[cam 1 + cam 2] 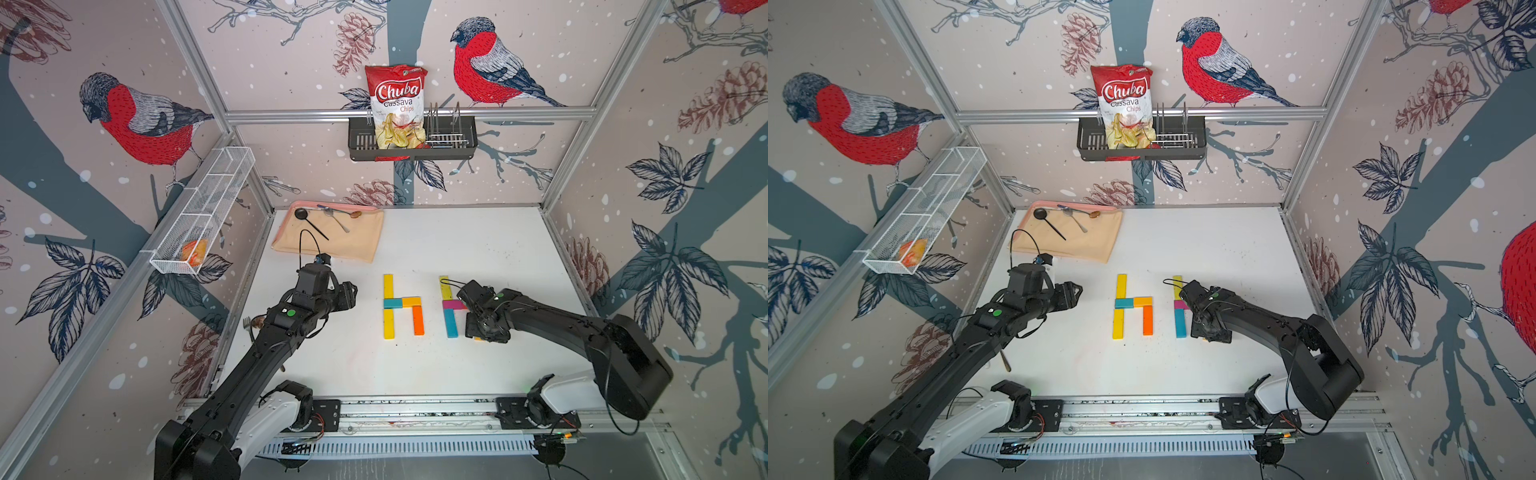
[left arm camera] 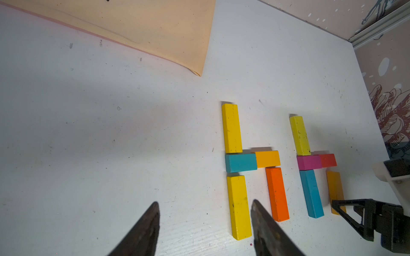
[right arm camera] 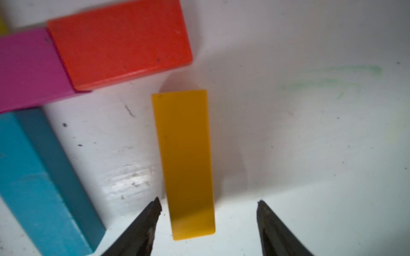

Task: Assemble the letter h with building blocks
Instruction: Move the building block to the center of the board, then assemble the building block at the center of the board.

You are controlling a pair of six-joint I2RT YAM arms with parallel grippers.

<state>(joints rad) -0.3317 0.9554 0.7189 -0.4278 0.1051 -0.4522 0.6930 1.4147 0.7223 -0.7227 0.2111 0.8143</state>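
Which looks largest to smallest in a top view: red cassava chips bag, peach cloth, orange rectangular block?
1. Red cassava chips bag and peach cloth: roughly alike, not ranked.
2. Orange rectangular block: clearly smallest.

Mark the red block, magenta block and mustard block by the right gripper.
red block [image 3: 119, 44]: right wrist view, top face.
magenta block [image 2: 309, 162]: left wrist view, top face.
mustard block [image 3: 184, 159]: right wrist view, top face.

Robot manipulation lab cell, not a lived-in room. A white surface [image 1: 457, 249] is boxed by an aluminium extrusion frame [image 1: 407, 113]. The panels behind and beside it carry printed bullfinch wallpaper [image 1: 490, 66]. The left arm [image 1: 266, 345] and right arm [image 1: 552, 320] mount on a rail [image 1: 415, 409] along the surface's near edge. Staged props: a chip bag [image 1: 397, 104] in a black rack [image 1: 361, 141] above the far edge, a mesh basket [image 1: 208, 199] above the left side, building blocks [image 1: 401, 303] on the surface.
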